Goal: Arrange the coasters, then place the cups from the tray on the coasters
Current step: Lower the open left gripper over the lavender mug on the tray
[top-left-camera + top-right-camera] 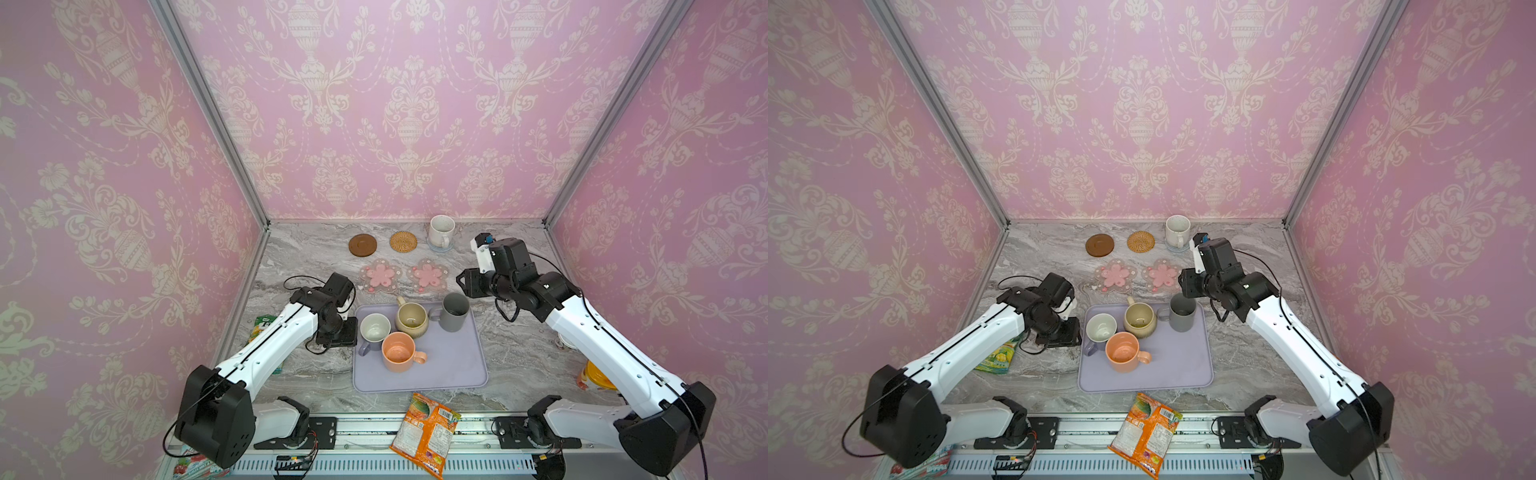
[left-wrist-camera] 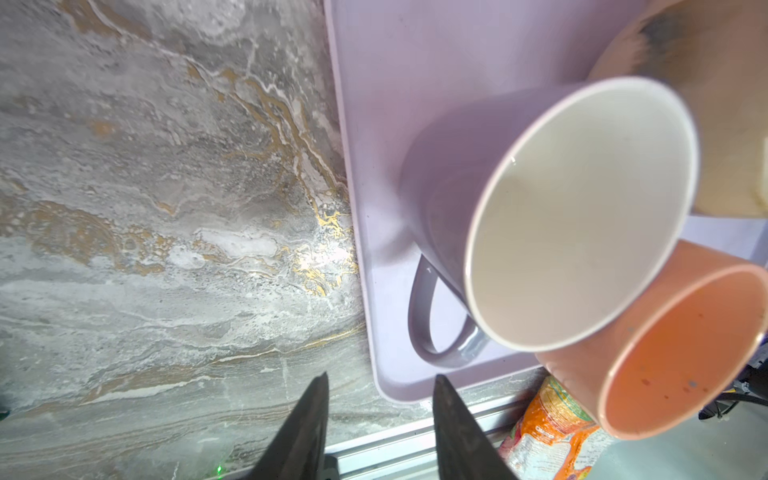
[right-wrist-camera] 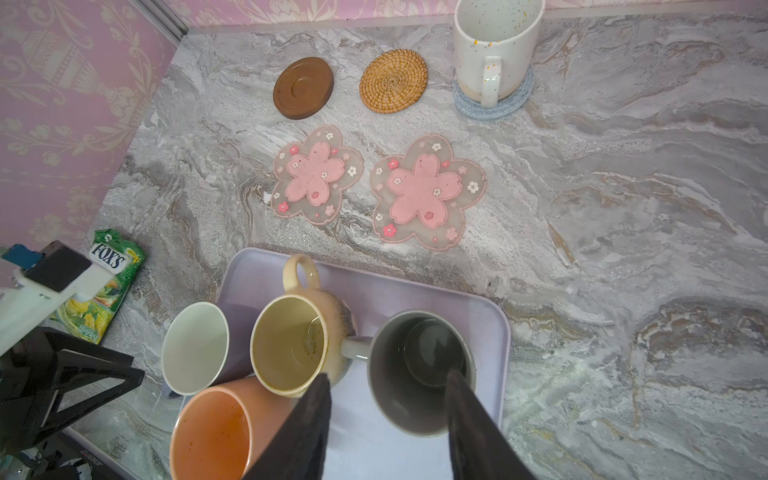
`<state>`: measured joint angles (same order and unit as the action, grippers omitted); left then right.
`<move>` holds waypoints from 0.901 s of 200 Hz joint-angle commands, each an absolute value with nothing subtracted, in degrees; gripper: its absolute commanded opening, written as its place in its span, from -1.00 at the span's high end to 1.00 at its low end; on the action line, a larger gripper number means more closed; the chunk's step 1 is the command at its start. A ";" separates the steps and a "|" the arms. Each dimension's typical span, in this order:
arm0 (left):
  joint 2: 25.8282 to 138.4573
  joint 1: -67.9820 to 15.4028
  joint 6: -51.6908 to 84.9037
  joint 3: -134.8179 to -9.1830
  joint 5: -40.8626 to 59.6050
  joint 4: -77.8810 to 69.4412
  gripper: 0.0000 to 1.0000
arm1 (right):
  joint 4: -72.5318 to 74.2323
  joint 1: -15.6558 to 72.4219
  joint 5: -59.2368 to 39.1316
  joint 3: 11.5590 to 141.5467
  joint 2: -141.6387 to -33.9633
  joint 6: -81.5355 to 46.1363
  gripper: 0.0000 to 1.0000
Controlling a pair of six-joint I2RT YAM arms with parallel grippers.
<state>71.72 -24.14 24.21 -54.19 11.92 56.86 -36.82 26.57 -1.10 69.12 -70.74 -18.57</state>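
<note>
The left claw (image 2: pixel 381 375) and right claw (image 3: pixel 387 374) gape empty. The right hangs over the dark grey mug (image 3: pixel 415 349) at the tray's (image 3: pixel 505 332) 1 o'clock corner. A skewed grip could knock the beige mug (image 3: pixel 286 345) beside its handle.

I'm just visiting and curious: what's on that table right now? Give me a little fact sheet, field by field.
Cups on the tray: lavender mug, beige mug, dark grey mug, peach mug
Cup on a coaster: white mug, on the blue-grey coaster
Bare coasters: brown wooden coaster, rattan coaster, pink-flower coasters
Left hand: open, beside the tray
Right hand: open, over the dark grey mug
</note>
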 commanded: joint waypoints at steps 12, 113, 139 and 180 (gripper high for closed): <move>69.91 -26.80 25.35 -52.59 10.39 56.25 0.11 | -37.58 26.98 -1.36 70.48 -71.19 -16.54 0.05; 77.43 -35.06 23.00 -51.21 5.50 47.89 0.05 | -38.39 26.87 1.21 68.95 -69.49 -14.24 0.01; 78.28 -35.75 23.95 -49.89 5.45 45.19 0.06 | -38.49 26.89 1.48 68.47 -69.01 -13.98 0.01; 79.01 -37.22 25.66 -48.52 4.14 41.28 0.11 | -38.33 26.87 1.48 68.38 -69.28 -14.06 0.00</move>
<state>78.17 -36.32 24.21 -49.32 6.79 45.69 -37.21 26.57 0.86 69.01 -70.43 -14.96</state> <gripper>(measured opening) 0.453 0.497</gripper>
